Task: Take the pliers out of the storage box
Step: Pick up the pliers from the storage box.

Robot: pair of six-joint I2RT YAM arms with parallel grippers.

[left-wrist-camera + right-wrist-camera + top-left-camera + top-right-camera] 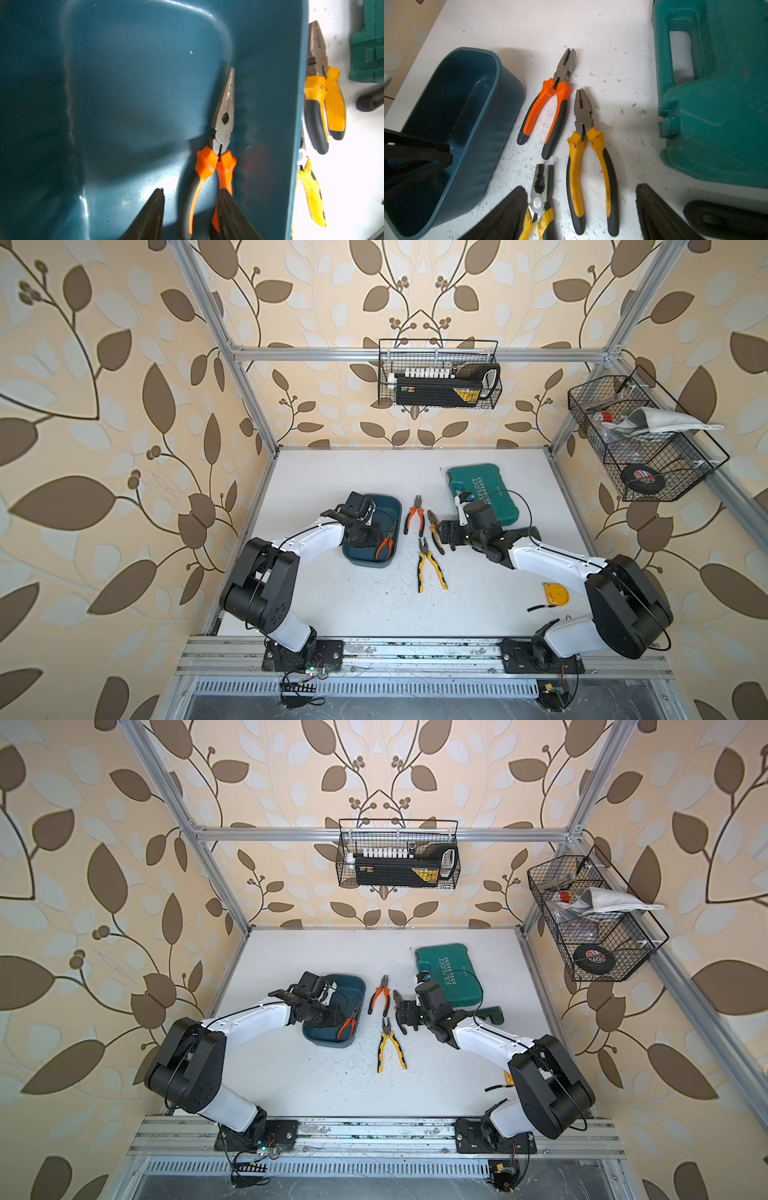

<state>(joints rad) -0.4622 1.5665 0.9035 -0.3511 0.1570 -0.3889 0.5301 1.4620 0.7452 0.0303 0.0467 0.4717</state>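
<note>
Orange-and-black-handled long-nose pliers (222, 133) lie along dark teal plastic storage box (124, 83) wall, frame lower centre-right. Left gripper (191, 191) half-open, straddling handles, likely for wall clearance; no pinch yet. Right gripper (579, 187) wide, empty.

The storage box (390, 506) is sitting left of centre on the table (365, 610), with the needle-nose pliers (385, 546) lying in it, apparently against its right wall. Right of it, the rear pliers (417, 506), the middle pliers (584, 120) and the largest pliers (424, 549) are lying back to front, and the tool case (486, 489) is sitting behind them to the right.
</note>
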